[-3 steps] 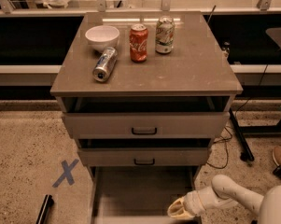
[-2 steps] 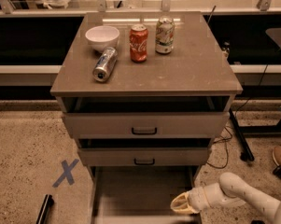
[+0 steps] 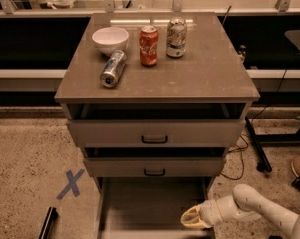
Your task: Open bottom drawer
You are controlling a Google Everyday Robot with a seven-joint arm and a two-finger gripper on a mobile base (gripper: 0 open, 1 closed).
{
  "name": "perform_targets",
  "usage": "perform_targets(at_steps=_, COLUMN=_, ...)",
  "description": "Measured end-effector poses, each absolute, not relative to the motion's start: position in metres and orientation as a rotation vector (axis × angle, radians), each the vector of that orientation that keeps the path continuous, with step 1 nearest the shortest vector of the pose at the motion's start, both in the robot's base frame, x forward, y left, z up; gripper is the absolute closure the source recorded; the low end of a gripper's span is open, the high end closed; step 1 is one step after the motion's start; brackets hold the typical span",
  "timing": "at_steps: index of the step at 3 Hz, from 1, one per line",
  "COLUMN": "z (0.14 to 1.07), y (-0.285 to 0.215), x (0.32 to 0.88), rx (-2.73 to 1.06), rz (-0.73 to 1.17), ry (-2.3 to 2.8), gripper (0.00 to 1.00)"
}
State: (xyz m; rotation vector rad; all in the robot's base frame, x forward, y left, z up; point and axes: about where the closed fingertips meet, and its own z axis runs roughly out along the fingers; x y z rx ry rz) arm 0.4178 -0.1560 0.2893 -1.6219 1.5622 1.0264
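Note:
The grey-beige cabinet has three drawers. The top drawer [image 3: 154, 132] and the middle drawer [image 3: 154, 167] stand slightly pulled out, each with a small black handle. The bottom drawer [image 3: 144, 208] is pulled far out toward me; I see its empty inside floor, and its front and handle are cut off by the lower edge of the view. My gripper [image 3: 192, 218] is at the end of the white arm reaching in from the lower right. It sits over the right front part of the bottom drawer's opening.
On the cabinet top [image 3: 214, 68] stand a white bowl [image 3: 110, 38], a red cola can [image 3: 149, 45], a pale can [image 3: 176, 37] and a silver can [image 3: 112, 68] lying on its side. A blue tape X [image 3: 70, 184] marks the floor at left. Cables and a stand leg [image 3: 254, 143] lie right.
The arm has shifted a little, with the gripper moving slightly up and to the right. The drawers look the same.

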Motion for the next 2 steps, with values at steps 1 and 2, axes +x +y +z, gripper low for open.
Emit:
perform_targets(at_steps=1, z=0.2884, y=-0.1537, x=0.4167, rx=-1.622, rz=1.032, ry=1.56, gripper=0.37)
perform_targets(at_steps=2, z=0.2872, y=-0.1507, x=0.4152, rx=-1.622, rz=1.04, ry=1.557, gripper=0.06)
